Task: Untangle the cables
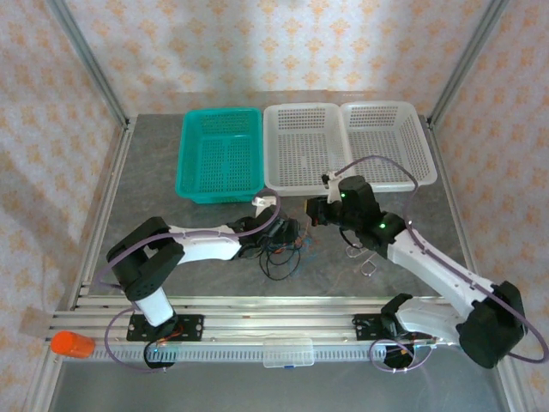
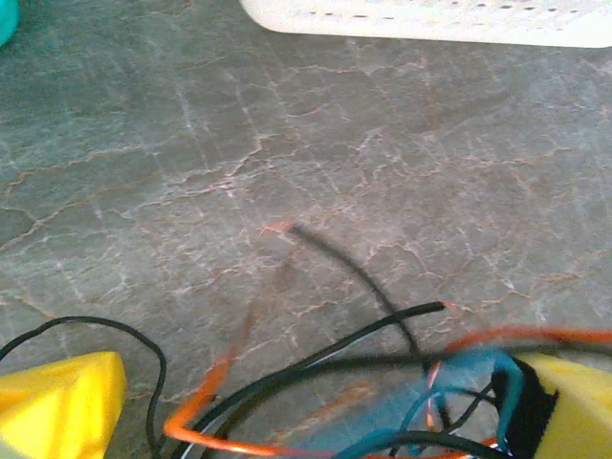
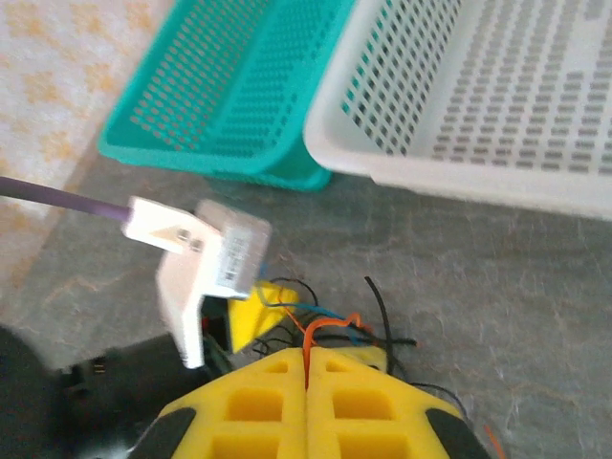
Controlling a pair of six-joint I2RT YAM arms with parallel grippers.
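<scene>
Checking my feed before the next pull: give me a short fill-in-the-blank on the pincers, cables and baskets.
The cable pinched in the right pincer is coloured ___.
The left pincer stands ___, with the cables between its fingers.
Beside the teal basket sit ___ white baskets.
Missing words: orange; open; two.

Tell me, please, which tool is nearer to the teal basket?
Left. The left tool sits just in front of the teal basket, by its near right corner, among the cables. The right tool is further right, in front of the middle white basket.
</scene>
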